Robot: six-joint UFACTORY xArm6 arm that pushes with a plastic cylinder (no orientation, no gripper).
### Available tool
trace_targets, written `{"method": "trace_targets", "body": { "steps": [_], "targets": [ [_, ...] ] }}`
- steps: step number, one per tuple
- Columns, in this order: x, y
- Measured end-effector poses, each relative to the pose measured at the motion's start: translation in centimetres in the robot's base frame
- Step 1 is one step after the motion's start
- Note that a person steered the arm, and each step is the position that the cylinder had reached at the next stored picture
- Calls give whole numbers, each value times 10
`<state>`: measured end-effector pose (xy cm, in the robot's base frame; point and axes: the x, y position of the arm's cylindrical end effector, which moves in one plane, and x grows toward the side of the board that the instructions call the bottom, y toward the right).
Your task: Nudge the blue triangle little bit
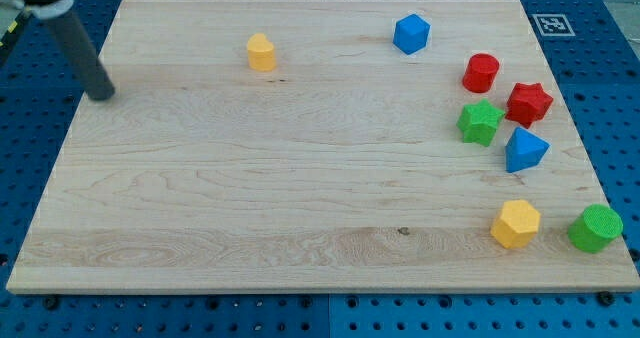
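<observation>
The blue triangle [525,150] lies near the view's right edge of the wooden board [250,198], just below the red star [529,102] and right of the green star [480,122]. My tip [102,93] is at the board's far left edge, far from the blue triangle and from every block. The nearest block to my tip is the small yellow block [261,52] near the view's top.
A blue cube [411,33] sits at the top, a red cylinder [481,72] right of it. A yellow hexagon [516,224] and a green cylinder [595,228] sit at the bottom right. A marker tag [552,24] is beyond the top right corner.
</observation>
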<state>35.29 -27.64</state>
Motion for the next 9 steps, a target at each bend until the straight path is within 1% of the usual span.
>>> {"method": "trace_targets", "body": {
  "steps": [1, 2, 3, 4, 5, 6, 7, 8, 9],
  "targets": [
    [-71, 7],
    [-104, 94],
    [-104, 253],
    [-76, 382],
    [-69, 299],
    [-60, 182],
    [-117, 144],
    [-161, 146],
    [-162, 166]
  ]
}}
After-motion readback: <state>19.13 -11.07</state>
